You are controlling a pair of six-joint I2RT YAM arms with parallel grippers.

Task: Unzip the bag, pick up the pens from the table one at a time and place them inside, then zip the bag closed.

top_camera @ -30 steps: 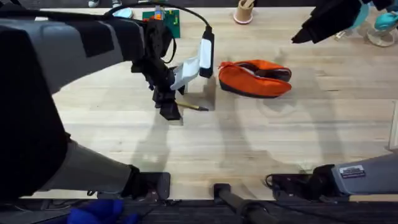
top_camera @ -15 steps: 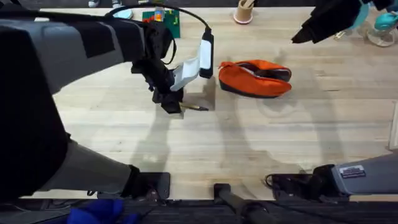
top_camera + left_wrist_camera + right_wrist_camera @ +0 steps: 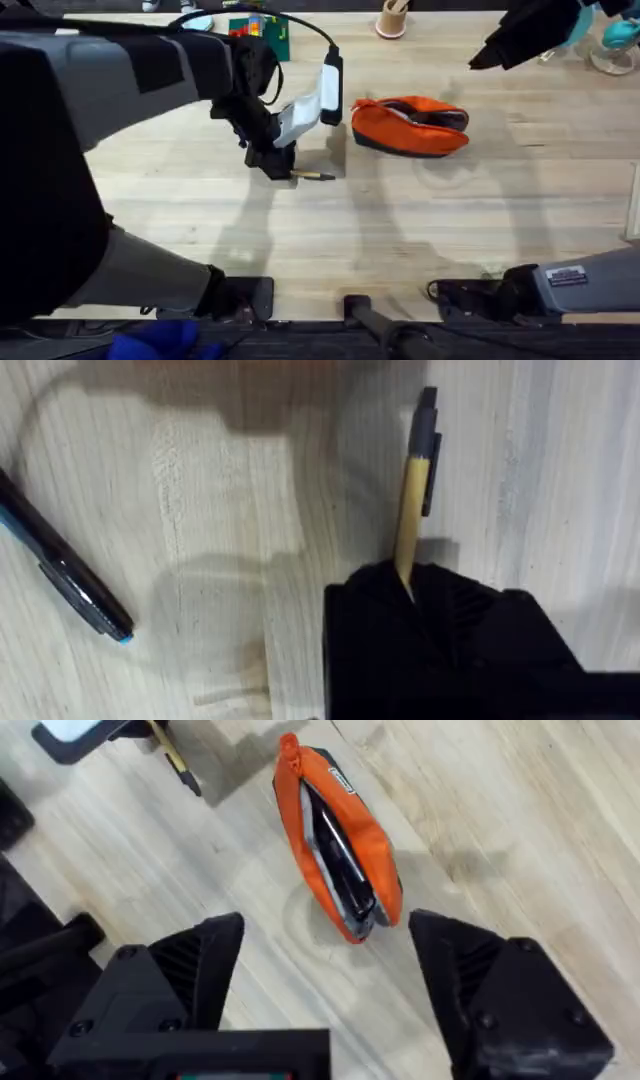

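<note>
We see the left gripper (image 3: 277,165) lowered onto the table (image 3: 400,230) over the yellow pen (image 3: 409,510), whose near end runs in under the black fingers – they have closed on it; the black pen (image 3: 62,565) lies apart on the wood. The right gripper (image 3: 325,985) hangs with its fingers spread wide and empty above the orange bag (image 3: 335,845) – unzipped, grey lining showing, lying right of the left gripper
</note>
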